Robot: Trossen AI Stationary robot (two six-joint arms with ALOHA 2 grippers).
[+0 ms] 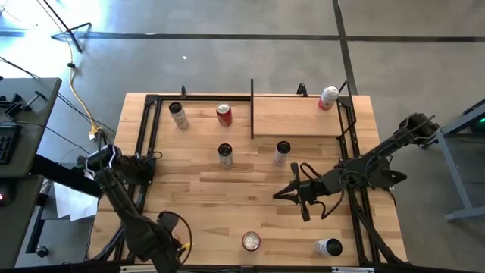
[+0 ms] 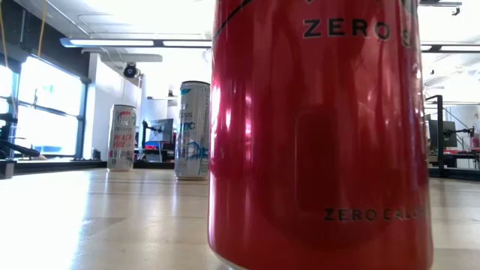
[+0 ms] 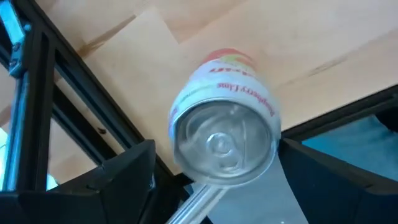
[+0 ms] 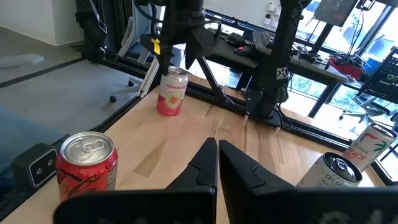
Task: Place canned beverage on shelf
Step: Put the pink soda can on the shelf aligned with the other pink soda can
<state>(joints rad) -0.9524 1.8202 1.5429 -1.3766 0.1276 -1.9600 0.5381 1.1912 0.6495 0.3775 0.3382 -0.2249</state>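
Observation:
The pale-wood shelf (image 1: 299,115) with black bars stands at the table's far right, and a white-and-red can (image 1: 327,98) stands on it. My left gripper (image 1: 170,227) is open near the front left, pointing down over an upright white-and-pink can (image 3: 224,124), which also shows in the right wrist view (image 4: 172,90). Its fingers (image 3: 127,174) stand on either side of the can's top. I cannot tell whether they touch it. My right gripper (image 4: 217,155) is shut and empty over the table's middle right (image 1: 279,193).
Other cans stand on the table: a grey one (image 1: 178,115) and a red one (image 1: 223,114) at the back, two in the middle (image 1: 225,155) (image 1: 281,152), a red one (image 1: 251,241) and a white one (image 1: 328,246) at the front. Black frame bars (image 1: 144,144) edge the table.

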